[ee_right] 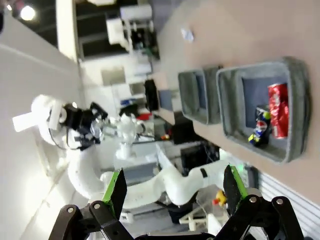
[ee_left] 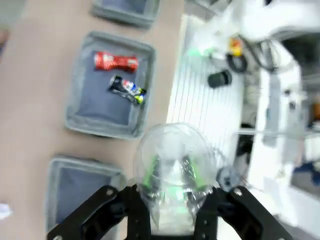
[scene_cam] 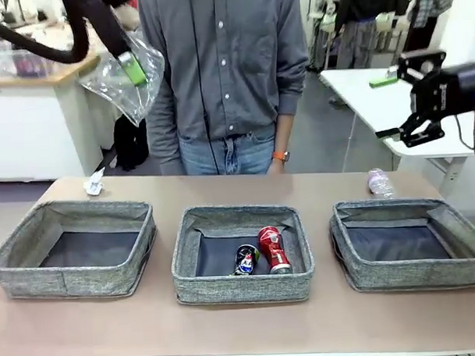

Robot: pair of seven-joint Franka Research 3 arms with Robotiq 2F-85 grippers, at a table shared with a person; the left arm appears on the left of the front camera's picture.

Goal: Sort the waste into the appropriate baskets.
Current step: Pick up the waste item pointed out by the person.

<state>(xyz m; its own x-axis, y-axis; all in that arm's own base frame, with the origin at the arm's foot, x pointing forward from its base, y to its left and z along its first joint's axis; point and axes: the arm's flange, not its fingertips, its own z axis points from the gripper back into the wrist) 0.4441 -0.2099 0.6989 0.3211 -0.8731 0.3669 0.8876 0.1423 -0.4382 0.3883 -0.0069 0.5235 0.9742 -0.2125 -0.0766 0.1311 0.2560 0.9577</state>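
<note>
I see 3 grey baskets in a row, the mid basket [scene_cam: 243, 289] w/ red can [scene_cam: 273, 249] & dark blue can [scene_cam: 245, 260] touching inside, L gripper [ee_left: 172, 192] up high clamped on clear plastic cup [ee_left: 172, 150], R gripper [ee_right: 175, 187] jaws wide apart, empty, small clear bottle [scene_cam: 380, 182] just behind R basket [scene_cam: 416, 275], paper wad [scene_cam: 95, 184] behind L basket [scene_cam: 62, 282].

Black right hand [ee_right: 175, 181], green pads [ee_right: 119, 192]
</note>
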